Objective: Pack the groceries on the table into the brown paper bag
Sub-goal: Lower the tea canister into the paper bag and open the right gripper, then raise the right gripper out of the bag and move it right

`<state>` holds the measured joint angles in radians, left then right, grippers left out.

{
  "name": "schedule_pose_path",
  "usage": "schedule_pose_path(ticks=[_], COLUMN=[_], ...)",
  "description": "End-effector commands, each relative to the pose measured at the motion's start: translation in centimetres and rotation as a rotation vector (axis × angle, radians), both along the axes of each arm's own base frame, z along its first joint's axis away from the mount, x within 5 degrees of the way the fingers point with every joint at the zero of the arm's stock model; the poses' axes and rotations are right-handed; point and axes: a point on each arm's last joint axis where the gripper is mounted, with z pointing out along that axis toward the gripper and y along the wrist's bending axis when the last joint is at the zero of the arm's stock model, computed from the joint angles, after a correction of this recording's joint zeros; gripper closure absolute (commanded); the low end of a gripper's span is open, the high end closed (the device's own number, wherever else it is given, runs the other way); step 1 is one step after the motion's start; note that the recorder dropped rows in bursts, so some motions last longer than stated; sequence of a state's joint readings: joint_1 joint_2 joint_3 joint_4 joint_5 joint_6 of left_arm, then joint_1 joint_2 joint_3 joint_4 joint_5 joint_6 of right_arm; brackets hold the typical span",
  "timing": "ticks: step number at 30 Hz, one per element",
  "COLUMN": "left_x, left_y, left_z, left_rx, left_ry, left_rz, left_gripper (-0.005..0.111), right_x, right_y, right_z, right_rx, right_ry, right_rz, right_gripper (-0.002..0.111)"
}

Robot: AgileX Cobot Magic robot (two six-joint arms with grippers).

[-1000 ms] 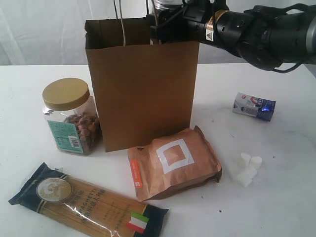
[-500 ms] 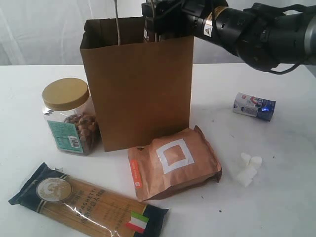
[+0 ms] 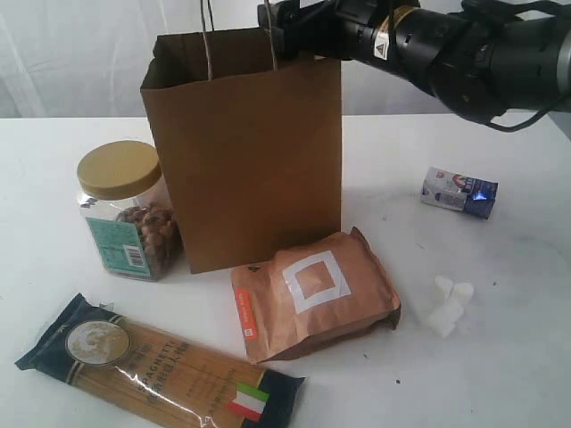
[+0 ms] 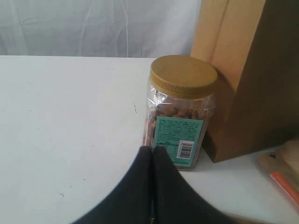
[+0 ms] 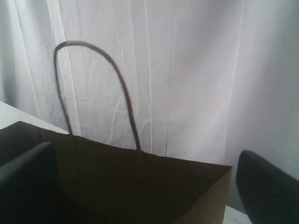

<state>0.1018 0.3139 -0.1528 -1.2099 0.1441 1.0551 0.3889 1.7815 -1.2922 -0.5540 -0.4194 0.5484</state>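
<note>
Exterior view puts the right gripper (image 3: 284, 27) at the mouth of the brown paper bag (image 3: 254, 152), which stands upright on the counter (image 3: 517, 374). In the right wrist view its fingers are spread wide to either side with nothing between them, pointing nearly level across the dark opening. Whether anything lies inside cannot be seen.

Outside the bag are the nut jar (image 3: 129, 214), just beside its left wall; the copper pouch (image 3: 314, 294), lying flat at its front foot; the spaghetti packet (image 3: 161, 366), nearer the camera; and the white-blue carton (image 3: 459, 192) and marshmallows (image 3: 448, 305), well apart to the right. The left gripper (image 4: 152, 154) has its fingers pressed together, empty, well above the counter and facing the jar.

The main risk, as I judge it, is the bag itself. It is tall, light and braced by nothing, and a handle loop (image 5: 93, 70) arches close to the spread fingers. A finger catching that loop or the rim on the way out could drag the bag over, toward the jar or onto the pouch. On the other side, a left gripper advancing with fingers pressed together would shove the jar against the bag rather than take it.
</note>
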Motion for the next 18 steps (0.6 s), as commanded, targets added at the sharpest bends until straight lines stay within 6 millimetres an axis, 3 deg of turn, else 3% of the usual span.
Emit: schedule_pose_path(ticks=[1, 6, 10, 15, 18], left_x=[-0.1, -0.1, -0.1, -0.1, -0.1], left_y=[-0.1, -0.1, -0.1, -0.1, -0.1], left_z=[-0.1, -0.1, -0.1, -0.1, -0.1], left_rx=[-0.014, -0.014, -0.014, -0.014, -0.014], left_ry=[-0.001, -0.001, -0.001, -0.001, -0.001], left_rz=[-0.012, -0.012, -0.012, -0.012, -0.012], left_gripper=[0.107, 0.107, 0.107, 0.107, 0.107], right_x=[-0.1, -0.2, -0.8, -2.6, -4.1], right_y=[0.0, 0.0, -0.3, -1.6, -3.9], right_z=[0.4, 0.6, 1.9, 5.0, 6.3], right_rx=[-0.022, -0.021, -0.013, -0.036, -0.135], right_ry=[-0.026, -0.028, -0.053, -0.062, 0.035], right_rz=[0.007, 0.007, 0.003, -0.056, -0.19], right_gripper=[0.011, 0.012, 0.028, 0.073, 0.098])
